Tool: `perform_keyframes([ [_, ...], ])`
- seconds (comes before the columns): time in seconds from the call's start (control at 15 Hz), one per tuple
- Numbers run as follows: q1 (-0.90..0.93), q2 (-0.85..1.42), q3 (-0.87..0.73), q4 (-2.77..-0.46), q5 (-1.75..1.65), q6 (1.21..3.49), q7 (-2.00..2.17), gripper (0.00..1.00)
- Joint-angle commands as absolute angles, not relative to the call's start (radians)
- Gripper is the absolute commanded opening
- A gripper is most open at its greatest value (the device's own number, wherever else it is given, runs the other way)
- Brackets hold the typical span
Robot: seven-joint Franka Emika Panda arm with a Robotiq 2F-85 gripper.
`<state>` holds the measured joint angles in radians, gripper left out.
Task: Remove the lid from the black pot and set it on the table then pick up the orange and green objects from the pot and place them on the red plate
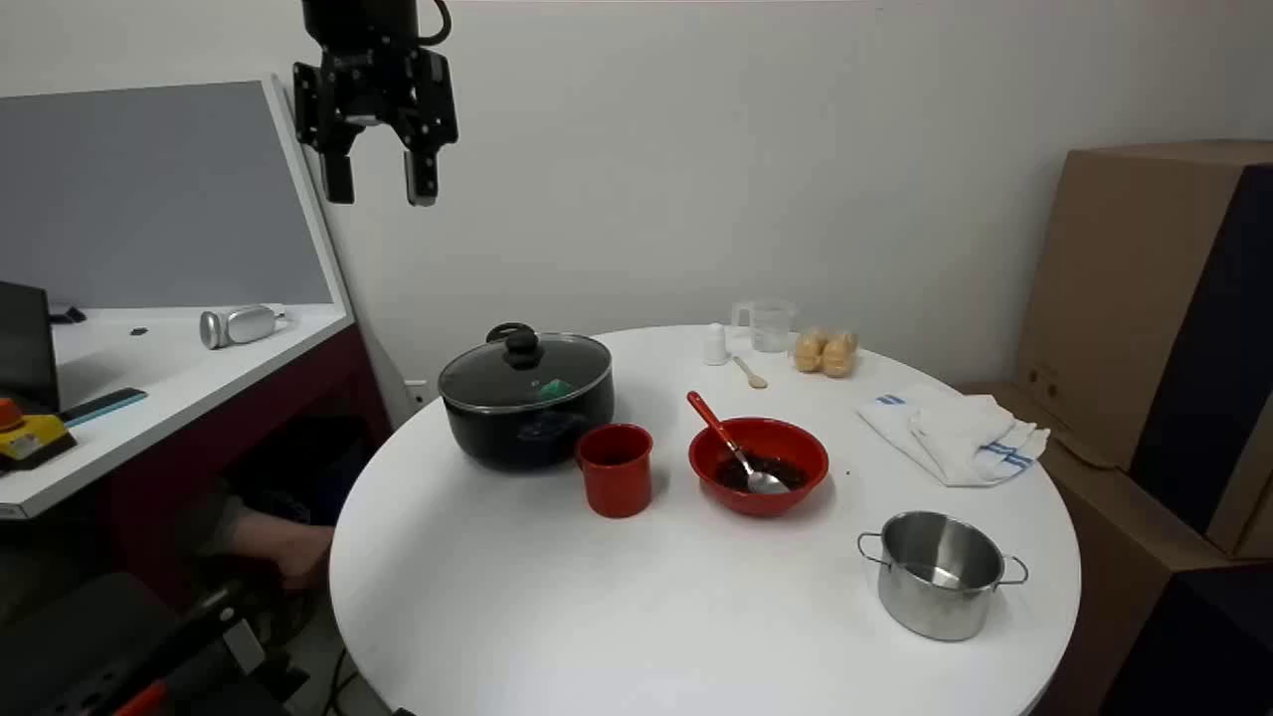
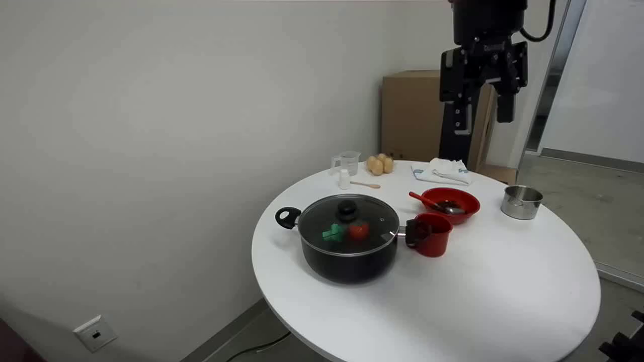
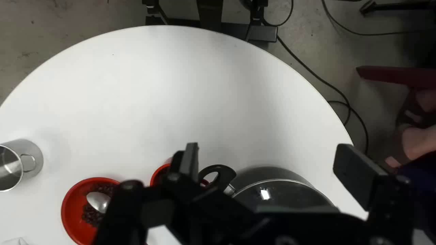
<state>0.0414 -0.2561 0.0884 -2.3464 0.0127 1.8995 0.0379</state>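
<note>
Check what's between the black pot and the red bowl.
The red cup stands between the black pot and the red bowl, as an exterior view shows. It sits close by a pot handle; whether they touch, I can't tell.

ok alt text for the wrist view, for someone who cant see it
The open, empty tool hangs above a round white table, partly hiding a black pot with its glass lid on. On the picture's left, a red bowl holds a metal spoon and dark bits, and a steel pot is cut off by the edge.
</note>
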Motion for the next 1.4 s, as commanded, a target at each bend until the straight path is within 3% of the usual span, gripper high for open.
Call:
perform_keyframes([
  [0.0, 0.049, -0.256, 0.081, -2.345, 0.011, 1.899, 0.04, 1.0],
  [0.73, 0.02, -0.193, 0.074, -2.269, -0.069, 1.883, 0.063, 1.0],
  [1.33, -0.007, 0.048, 0.062, -2.069, -0.232, 2.344, 0.292, 1.0],
])
